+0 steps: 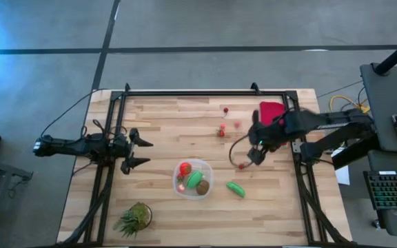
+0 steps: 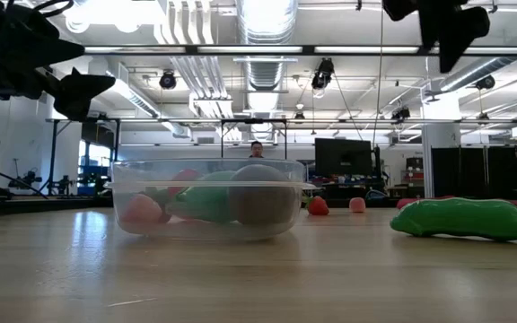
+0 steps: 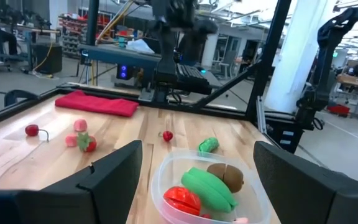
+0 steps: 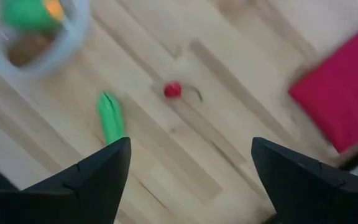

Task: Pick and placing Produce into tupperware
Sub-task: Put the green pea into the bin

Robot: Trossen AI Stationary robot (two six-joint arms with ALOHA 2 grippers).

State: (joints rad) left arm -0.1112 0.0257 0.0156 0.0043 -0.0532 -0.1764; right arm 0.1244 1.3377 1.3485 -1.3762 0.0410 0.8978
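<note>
one tupperware, two green pieces, one tomato, one brown piece, one plant.

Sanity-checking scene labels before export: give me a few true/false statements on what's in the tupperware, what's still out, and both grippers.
1. The tupperware holds a red tomato, a green piece and a brown piece. True.
2. A second green piece lies inside the container. False: it lies on the table beside it.
3. The right gripper is shut on a berry. False: it is open and empty, above a berry.
4. The left gripper is open, away from the produce. True.
</note>
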